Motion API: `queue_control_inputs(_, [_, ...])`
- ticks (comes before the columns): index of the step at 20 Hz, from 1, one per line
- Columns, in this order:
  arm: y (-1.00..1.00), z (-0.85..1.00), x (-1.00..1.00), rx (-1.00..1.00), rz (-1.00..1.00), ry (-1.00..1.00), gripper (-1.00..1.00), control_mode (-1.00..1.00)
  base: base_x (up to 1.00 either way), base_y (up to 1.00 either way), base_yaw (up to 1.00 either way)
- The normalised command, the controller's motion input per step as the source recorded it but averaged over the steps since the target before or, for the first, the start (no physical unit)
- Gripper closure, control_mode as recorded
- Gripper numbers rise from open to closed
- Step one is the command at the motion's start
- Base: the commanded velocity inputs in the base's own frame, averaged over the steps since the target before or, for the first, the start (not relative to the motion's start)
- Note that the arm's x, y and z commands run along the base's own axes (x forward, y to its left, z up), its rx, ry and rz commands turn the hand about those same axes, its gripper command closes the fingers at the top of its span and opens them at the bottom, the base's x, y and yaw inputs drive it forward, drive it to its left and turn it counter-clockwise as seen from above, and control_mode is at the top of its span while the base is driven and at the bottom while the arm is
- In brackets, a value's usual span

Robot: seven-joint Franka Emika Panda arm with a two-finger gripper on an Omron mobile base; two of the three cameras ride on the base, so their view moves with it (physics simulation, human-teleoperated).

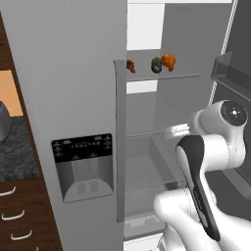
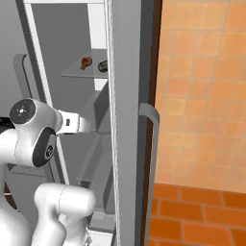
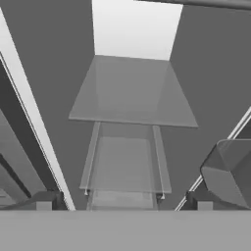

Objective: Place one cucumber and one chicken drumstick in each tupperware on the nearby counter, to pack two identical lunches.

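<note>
On the upper glass shelf of the open fridge lie a reddish-brown chicken drumstick point(image 1: 130, 65) point(image 2: 86, 62) and a dark green cucumber point(image 1: 156, 64) point(image 2: 102, 66). An orange-brown food piece point(image 1: 168, 61) sits right beside the cucumber. My arm reaches into the fridge one shelf lower, with the hand point(image 1: 177, 130) point(image 2: 72, 123) well below these items. In the hand view my gripper point(image 3: 123, 203) is open, its fingertips point(image 3: 44, 201) wide apart with nothing between them, looking along bare glass shelves point(image 3: 132, 93). The tupperware is out of view.
The shut left fridge door carries a dispenser point(image 1: 83, 166) and a vertical handle point(image 1: 120, 142). The open right door has a bin point(image 1: 230, 68) point(image 3: 228, 171) and a handle point(image 2: 151, 144). A dark counter point(image 1: 14, 152) over wooden drawers lies far left. A tiled wall point(image 2: 202, 96) stands on the right.
</note>
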Motion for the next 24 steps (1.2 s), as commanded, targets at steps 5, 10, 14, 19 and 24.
queue_control_inputs(5, [0.0,0.61,0.63,0.0,-0.01,-0.29,-1.0,-1.0,0.0,0.0,0.0])
queue_control_inputs(10, [0.0,0.53,0.9,0.05,-0.09,-0.14,-1.0,-1.0,0.0,0.0,0.0])
queue_control_inputs(14, [0.0,0.57,0.75,0.13,-0.13,-0.03,-1.0,-1.0,0.0,0.0,0.0])
queue_control_inputs(19, [0.0,0.73,0.33,0.17,-0.06,0.0,-1.0,-1.0,0.0,0.0,0.0])
queue_control_inputs(24, [-0.02,0.26,0.33,0.14,-0.01,0.03,-1.0,-1.0,0.0,0.0,0.0])
